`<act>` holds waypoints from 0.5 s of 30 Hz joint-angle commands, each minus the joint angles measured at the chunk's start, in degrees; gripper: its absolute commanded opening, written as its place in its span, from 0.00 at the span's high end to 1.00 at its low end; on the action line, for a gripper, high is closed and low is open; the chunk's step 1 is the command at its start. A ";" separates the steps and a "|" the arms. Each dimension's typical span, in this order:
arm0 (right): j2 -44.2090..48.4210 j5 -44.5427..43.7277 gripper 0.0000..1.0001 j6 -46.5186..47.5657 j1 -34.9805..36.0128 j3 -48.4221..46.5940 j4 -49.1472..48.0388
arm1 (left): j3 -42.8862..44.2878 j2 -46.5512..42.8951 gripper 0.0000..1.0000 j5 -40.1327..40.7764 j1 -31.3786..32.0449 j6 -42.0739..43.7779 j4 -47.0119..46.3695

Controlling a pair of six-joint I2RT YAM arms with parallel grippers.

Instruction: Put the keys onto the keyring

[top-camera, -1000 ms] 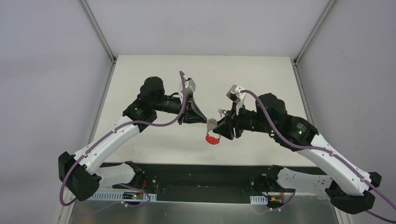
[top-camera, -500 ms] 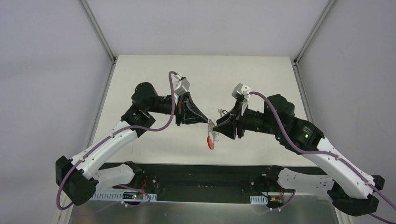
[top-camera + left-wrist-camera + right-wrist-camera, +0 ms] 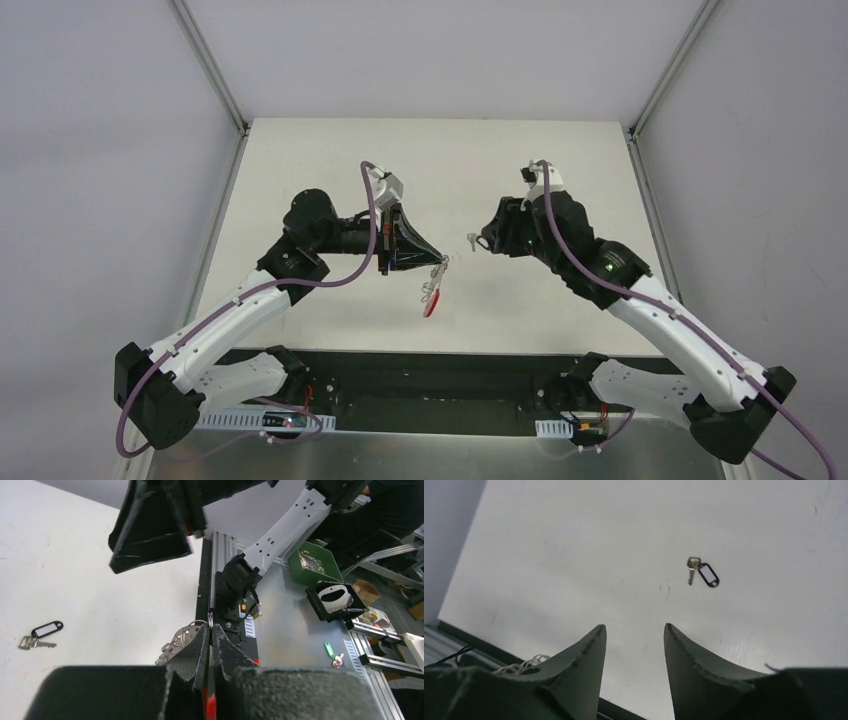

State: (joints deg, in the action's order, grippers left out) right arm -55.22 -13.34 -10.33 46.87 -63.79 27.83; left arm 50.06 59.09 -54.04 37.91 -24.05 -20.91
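"Holding anything, that left gripper [image 3: 211, 628]?"

"Yes, it's clamped tight on the keyring [image 3: 430, 303], which dangles over the near half of the worktop [image 3: 330, 160], red piece lowest."

"And the right gripper [image 3: 634, 627]?"

"Fingers apart, nothing between them. The keys [image 3: 693, 571] lie flat near the worktop's middle, black tag [image 3: 708, 575] alongside."
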 commanded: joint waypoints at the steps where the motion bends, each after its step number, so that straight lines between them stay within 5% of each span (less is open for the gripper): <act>1: -4.64 1.05 0.51 -7.87 -7.67 3.23 -0.55 | -1.24 -3.03 1.00 5.45 0.41 2.13 1.66; 6: -14.08 4.28 0.51 -7.75 -12.75 4.38 -5.34 | -3.09 -3.73 1.00 9.11 0.41 2.09 2.60; 15: -34.43 1.55 0.56 6.95 -13.24 -2.79 -9.68 | -5.79 -4.23 1.00 14.26 0.41 0.93 2.93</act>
State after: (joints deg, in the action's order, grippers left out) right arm -84.84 -11.05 -11.00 33.82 -61.23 21.65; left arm 45.15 56.60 -43.20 37.91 -23.07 -16.60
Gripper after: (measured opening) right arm 0.447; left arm 0.003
